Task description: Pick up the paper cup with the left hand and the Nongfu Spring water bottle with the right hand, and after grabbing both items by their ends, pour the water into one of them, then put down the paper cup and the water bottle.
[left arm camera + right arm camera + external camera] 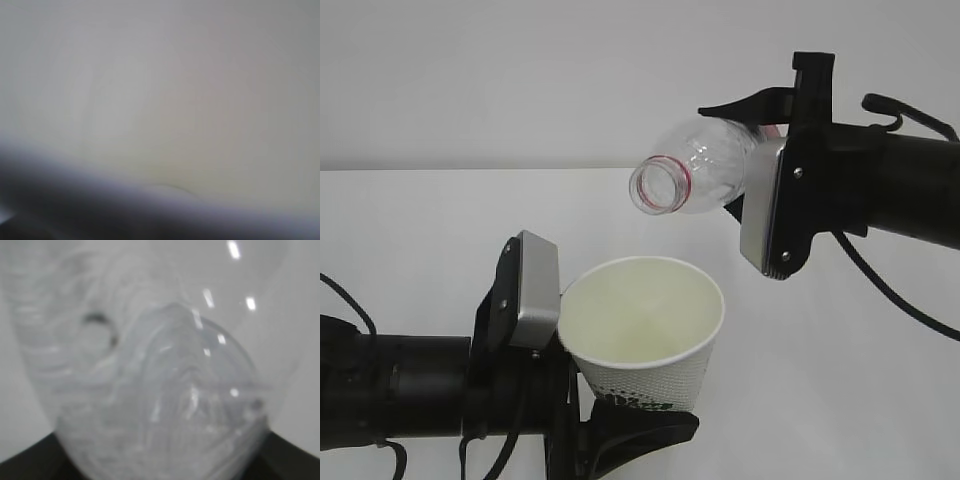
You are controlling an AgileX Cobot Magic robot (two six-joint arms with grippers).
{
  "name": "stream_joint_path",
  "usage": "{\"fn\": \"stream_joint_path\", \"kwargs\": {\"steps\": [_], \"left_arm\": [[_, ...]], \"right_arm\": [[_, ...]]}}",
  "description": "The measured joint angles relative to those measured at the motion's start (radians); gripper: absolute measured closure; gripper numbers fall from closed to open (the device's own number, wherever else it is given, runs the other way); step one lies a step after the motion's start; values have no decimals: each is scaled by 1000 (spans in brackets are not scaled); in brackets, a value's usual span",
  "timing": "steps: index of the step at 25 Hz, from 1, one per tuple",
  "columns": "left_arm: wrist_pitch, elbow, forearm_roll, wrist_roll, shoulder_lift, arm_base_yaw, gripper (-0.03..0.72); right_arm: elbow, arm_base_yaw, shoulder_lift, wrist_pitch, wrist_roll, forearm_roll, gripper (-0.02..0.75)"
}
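Two hands grip: left (555,345) holds paper cup (645,335), right (770,165) holds tilted water bottle (705,165)

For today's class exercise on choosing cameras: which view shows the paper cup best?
The exterior view: the paper cup shows whole, its open rim and green print clear, held by the left gripper. The left wrist view gives only a pale blur; the right wrist view shows no cup.

Unreadable green print on paper cup (645,395)

The paper cup (645,335) is white with green print low on its side; the bottle (705,165) is clear with a red neck ring
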Motion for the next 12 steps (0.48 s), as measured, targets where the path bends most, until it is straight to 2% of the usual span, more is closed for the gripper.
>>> {"fn": "stream_joint_path", "kwargs": {"steps": [12], "left_arm": [[0, 0, -1, 8, 0, 0, 172]], "right_arm": [[0, 0, 0, -52, -58, 36, 262]]}}
